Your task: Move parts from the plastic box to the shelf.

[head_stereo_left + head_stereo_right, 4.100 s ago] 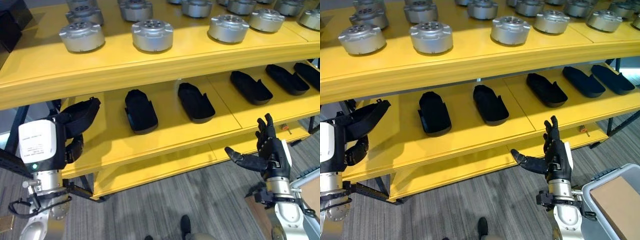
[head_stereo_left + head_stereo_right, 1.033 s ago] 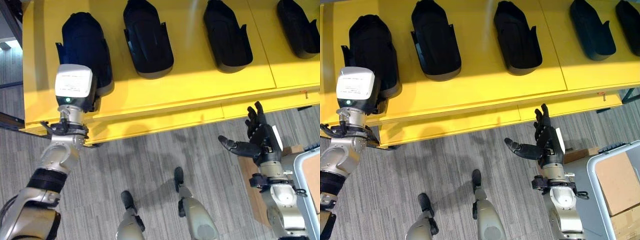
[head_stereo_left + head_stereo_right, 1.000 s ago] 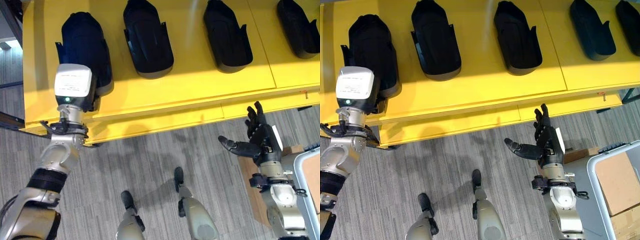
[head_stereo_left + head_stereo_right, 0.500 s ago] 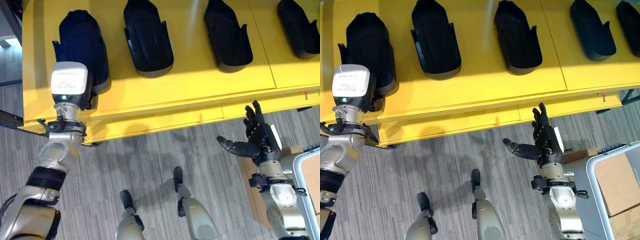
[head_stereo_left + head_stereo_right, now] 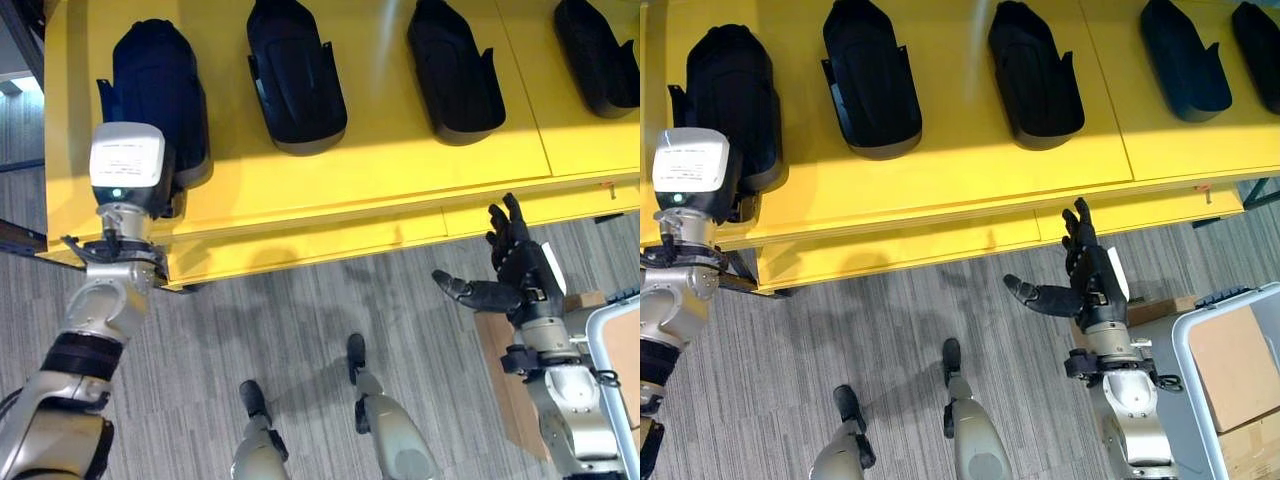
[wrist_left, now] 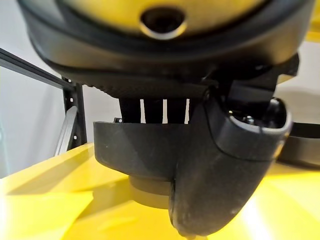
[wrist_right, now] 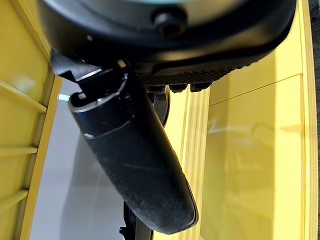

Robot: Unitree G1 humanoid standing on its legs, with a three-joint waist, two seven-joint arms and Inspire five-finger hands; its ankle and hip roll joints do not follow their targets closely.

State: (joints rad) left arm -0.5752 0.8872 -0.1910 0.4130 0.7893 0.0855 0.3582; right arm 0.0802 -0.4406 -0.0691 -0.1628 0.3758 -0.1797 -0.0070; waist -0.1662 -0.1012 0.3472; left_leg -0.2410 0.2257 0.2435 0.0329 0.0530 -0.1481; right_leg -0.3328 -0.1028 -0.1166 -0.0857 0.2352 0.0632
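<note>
right hand: The right hand (image 5: pixel 1095 285) hangs over the floor (image 5: pixel 300 340) just in front of the shelf's front edge, palm upright, fingers straight and spread, thumb pointing toward the robot's left. It is released and holds nothing.
plastic box: The plastic box (image 5: pixel 1200 390) shows at the robot's right, on the floor beside the right arm, with brown cartons (image 5: pixel 1230 365) in it.
left hand: The left hand (image 6: pixel 220 165) is at the shelf's front left corner, under its white wrist block (image 5: pixel 125 165). Its wrist view shows the thumb lying over the near end of a black part, the fingers showing as bars behind the part's rim, so I judge it as grasping that part.
task part: The leftmost part (image 5: pixel 160 85) lies on the yellow shelf (image 5: pixel 400 170) by its left edge, near end close to the front edge. Four more black parts (image 5: pixel 295 70) lie in a row toward the shelf's right end.
risk: The part sits close to the front edge and left edge. If the hand lets go while pulling back, the fingers behind the rim could drag it off the shelf.
second risk: It looks slightly skewed against its neighbour; a careless shove could knock the two together.
change: Against half a second ago the wrist block sits a little further toward the left edge, and so does the part. The right hand is much as it was.
</note>
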